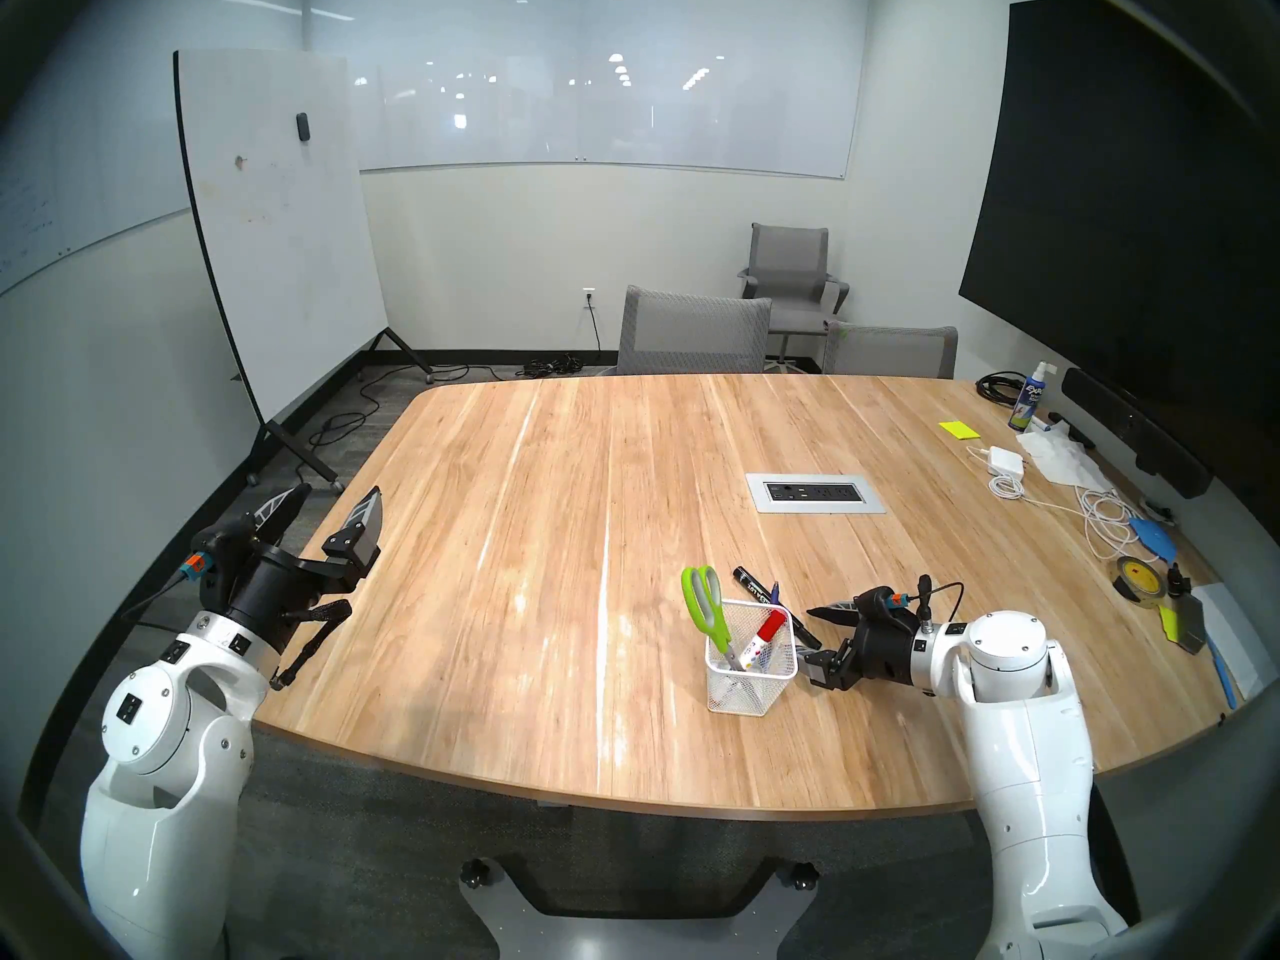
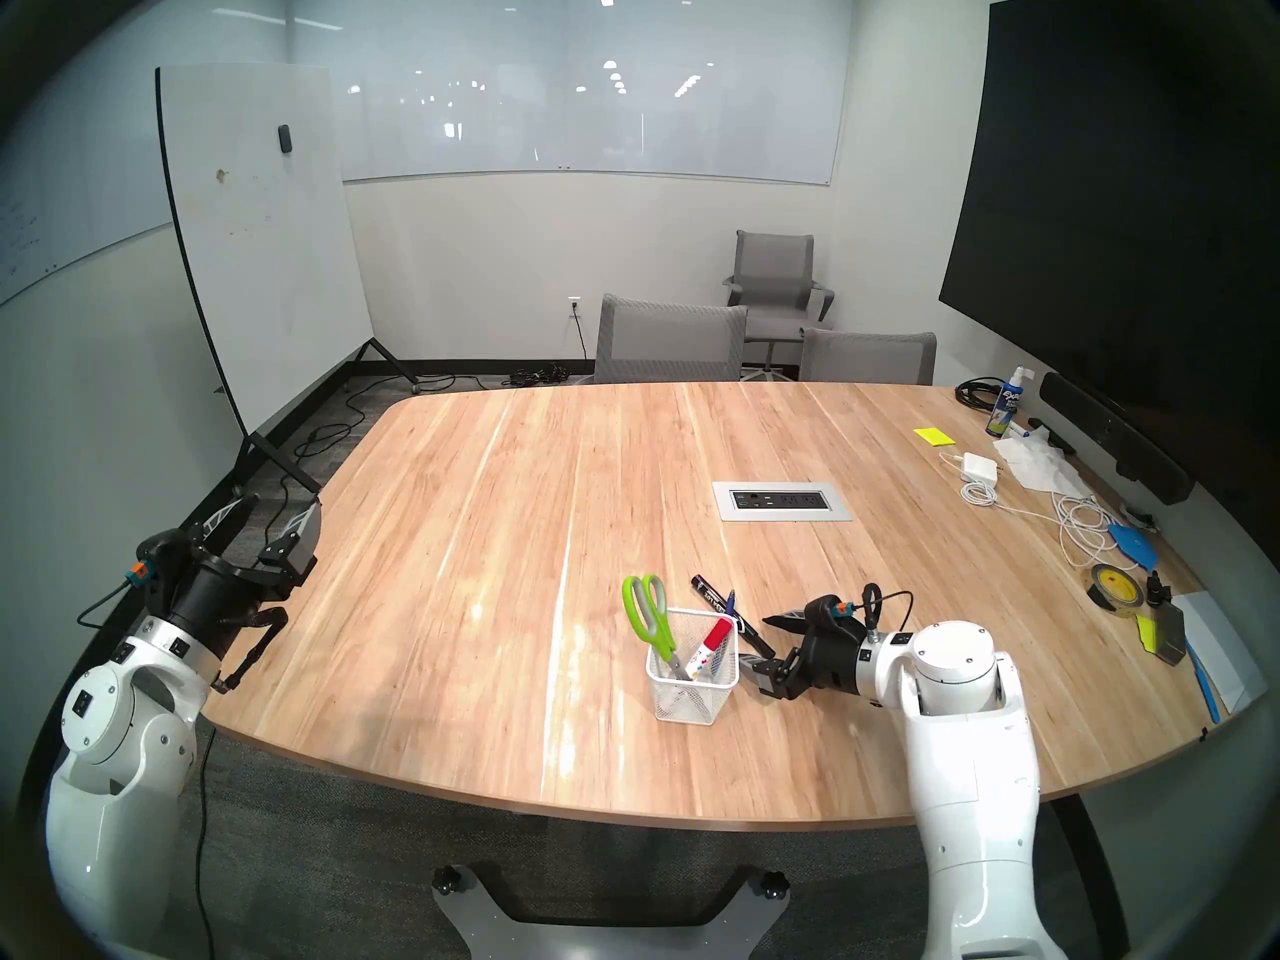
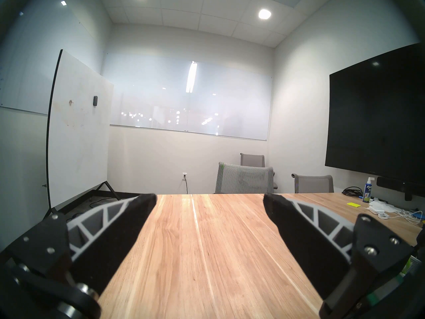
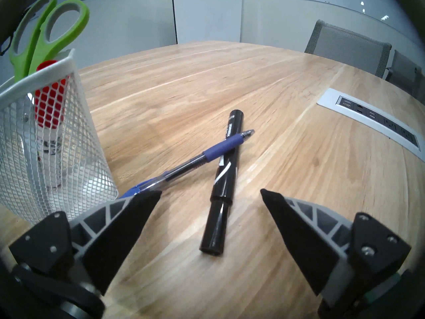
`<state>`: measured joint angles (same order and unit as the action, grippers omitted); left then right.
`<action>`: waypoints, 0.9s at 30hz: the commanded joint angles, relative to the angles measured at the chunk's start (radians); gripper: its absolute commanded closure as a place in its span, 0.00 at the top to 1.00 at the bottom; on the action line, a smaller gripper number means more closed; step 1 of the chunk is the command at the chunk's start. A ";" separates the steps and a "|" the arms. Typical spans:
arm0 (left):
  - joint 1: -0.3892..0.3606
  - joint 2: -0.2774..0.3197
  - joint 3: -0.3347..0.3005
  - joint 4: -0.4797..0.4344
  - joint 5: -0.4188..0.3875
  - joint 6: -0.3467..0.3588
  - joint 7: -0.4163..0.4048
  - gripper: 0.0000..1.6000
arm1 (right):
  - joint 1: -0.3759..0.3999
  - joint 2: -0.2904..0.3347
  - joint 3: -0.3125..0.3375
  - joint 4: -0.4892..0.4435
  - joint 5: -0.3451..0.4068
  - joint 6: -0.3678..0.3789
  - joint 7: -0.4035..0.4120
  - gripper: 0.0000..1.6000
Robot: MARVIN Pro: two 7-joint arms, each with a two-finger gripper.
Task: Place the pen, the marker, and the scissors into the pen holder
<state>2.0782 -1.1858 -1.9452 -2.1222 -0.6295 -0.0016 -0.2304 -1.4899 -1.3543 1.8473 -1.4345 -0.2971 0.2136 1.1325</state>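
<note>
The white mesh pen holder (image 1: 751,688) (image 2: 692,695) (image 4: 69,164) stands near the table's front right. In it stand the green-handled scissors (image 1: 703,602) (image 2: 644,609) (image 4: 46,35), blades down, and a red-capped marker (image 1: 765,633) (image 4: 49,109). Just behind it a black marker (image 1: 751,584) (image 4: 224,180) lies on the table, with the blue pen (image 1: 774,593) (image 4: 195,162) crossed over it. My right gripper (image 1: 810,636) (image 4: 210,192) is open and low at the black marker's near end, with its left fingertip beside the holder. My left gripper (image 1: 339,491) (image 3: 209,195) hangs open and empty at the table's left edge.
A metal outlet panel (image 1: 815,492) is set into the table's middle. Cables, a charger, a spray bottle (image 1: 1025,404) and a tape roll (image 1: 1136,577) clutter the right side. Grey chairs (image 1: 692,332) stand at the far edge, and a rolling whiteboard (image 1: 277,231) is on the left.
</note>
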 commanded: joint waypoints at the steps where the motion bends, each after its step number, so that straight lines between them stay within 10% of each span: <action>1: -0.001 0.002 -0.006 -0.017 0.000 0.002 0.001 1.00 | 0.013 -0.003 -0.008 0.010 -0.009 -0.036 -0.024 1.00; 15: -0.002 -0.001 -0.007 -0.017 0.001 0.004 -0.001 1.00 | 0.020 0.004 -0.021 0.028 -0.012 -0.049 -0.038 1.00; 16: -0.002 -0.001 -0.007 -0.017 0.002 0.004 -0.001 1.00 | 0.020 0.004 -0.022 0.028 -0.012 -0.050 -0.038 0.87; 17: -0.002 -0.001 -0.007 -0.017 0.002 0.004 -0.001 1.00 | 0.020 0.005 -0.022 0.028 -0.012 -0.052 -0.039 0.49; 18: -0.002 -0.001 -0.007 -0.017 0.002 0.004 -0.001 1.00 | 0.019 0.004 -0.022 0.027 -0.013 -0.056 -0.043 0.42; 19: -0.002 -0.002 -0.007 -0.017 0.002 0.004 -0.002 1.00 | 0.018 0.005 -0.023 0.027 -0.012 -0.061 -0.043 0.08; 27: -0.003 -0.003 -0.007 -0.017 0.003 0.005 -0.003 1.00 | 0.007 0.003 -0.018 0.014 -0.007 -0.083 -0.056 0.00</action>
<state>2.0760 -1.1908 -1.9470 -2.1222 -0.6259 0.0012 -0.2346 -1.4822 -1.3493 1.8205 -1.4016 -0.3102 0.1497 1.0857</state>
